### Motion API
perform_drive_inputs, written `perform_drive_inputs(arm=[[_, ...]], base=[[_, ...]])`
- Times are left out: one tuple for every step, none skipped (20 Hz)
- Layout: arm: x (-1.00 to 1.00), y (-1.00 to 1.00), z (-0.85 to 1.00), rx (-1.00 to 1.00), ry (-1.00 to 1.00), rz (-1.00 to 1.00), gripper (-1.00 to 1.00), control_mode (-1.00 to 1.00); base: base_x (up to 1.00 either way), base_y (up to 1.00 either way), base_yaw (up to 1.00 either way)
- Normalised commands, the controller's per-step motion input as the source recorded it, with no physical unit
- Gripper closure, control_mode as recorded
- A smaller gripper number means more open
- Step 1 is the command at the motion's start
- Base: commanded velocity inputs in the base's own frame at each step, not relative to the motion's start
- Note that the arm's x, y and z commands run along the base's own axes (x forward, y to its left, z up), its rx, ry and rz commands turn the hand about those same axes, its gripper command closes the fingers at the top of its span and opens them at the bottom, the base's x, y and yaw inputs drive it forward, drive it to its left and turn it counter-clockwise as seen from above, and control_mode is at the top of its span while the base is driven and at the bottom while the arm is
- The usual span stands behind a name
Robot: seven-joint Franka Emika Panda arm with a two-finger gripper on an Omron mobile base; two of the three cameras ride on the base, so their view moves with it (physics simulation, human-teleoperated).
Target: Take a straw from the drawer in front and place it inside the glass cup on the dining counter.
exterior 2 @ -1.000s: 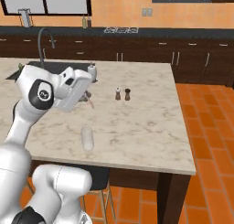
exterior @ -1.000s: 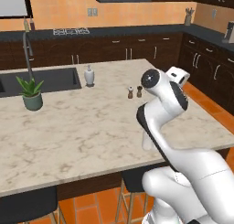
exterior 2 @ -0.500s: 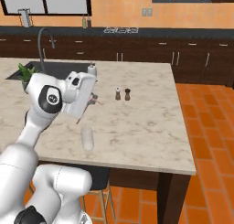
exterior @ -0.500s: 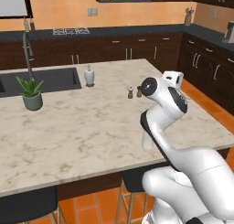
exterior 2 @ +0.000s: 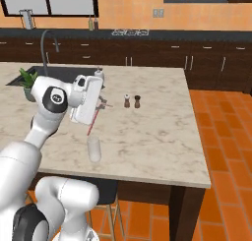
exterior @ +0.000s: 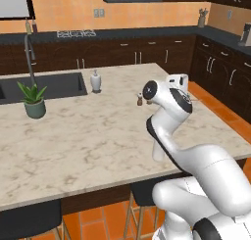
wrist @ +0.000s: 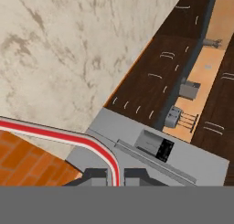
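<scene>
— What had changed in that last second?
— The gripper (exterior 2: 102, 105), jaws clamped on the straw (exterior 2: 92, 123), had swung lower toward the glass cup (exterior 2: 94, 149) by the counter's (exterior 2: 157, 132) near edge.
— So?
— Insertion probably came next; the straw hung just above the cup.

One red-and-white striped drinking straw (exterior 2: 93, 122), bent near one end in the hand view. One clear glass tumbler (exterior 2: 94, 149) on the marble top. One beige veined marble island counter (exterior 2: 157, 132). Two small shakers: one light (exterior 2: 127, 101), one dark (exterior 2: 137, 102), side by side. One white soap dispenser bottle (exterior: 95, 81). One green potted plant in a grey-green pot (exterior: 34, 100). One dark recessed sink (exterior: 46, 85), one curved metal faucet (exterior: 30, 50). One white two-finger gripper (wrist: 113, 177). Two dark stools (exterior: 29, 223) under the counter edge in the left base view, partly cut off.
</scene>
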Motion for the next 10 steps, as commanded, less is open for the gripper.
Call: perform_drive_inputs(arm=[[0.0,0.04,0.0,-0.02,0.12,0.0,1.0,-1.0],[0.0,0.04,0.0,-0.02,0.1,0.0,1.0,-1.0],[0.0,0.04,0.0,-0.01,0.09,0.0,1.0,-1.0],[0.08,0.04,-0.03,0.0,0.08,0.0,1.0,-1.0],[0.14,0.07,-0.04,0.0,0.09,0.0,1.0,-1.0],[0.21,0.1,-0.09,0.0,0.12,0.0,1.0,-1.0],[0.24,0.16,-0.11,0.0,0.11,0.0,1.0,-1.0],[0.26,0.21,-0.12,0.0,0.11,0.0,1.0,-1.0],[0.34,0.21,-0.17,0.0,0.11,0.0,1.0,-1.0],[0.36,0.18,-0.22,-0.01,0.09,0.0,1.0,-1.0]], base=[[0.0,0.0,0.0],[0.0,0.0,0.0],[0.0,0.0,0.0],[0.0,0.0,0.0],[0.0,0.0,0.0],[0.0,0.0,0.0],[0.0,0.0,0.0],[0.0,0.0,0.0],[0.0,0.0,0.0],[0.0,0.0,0.0]])
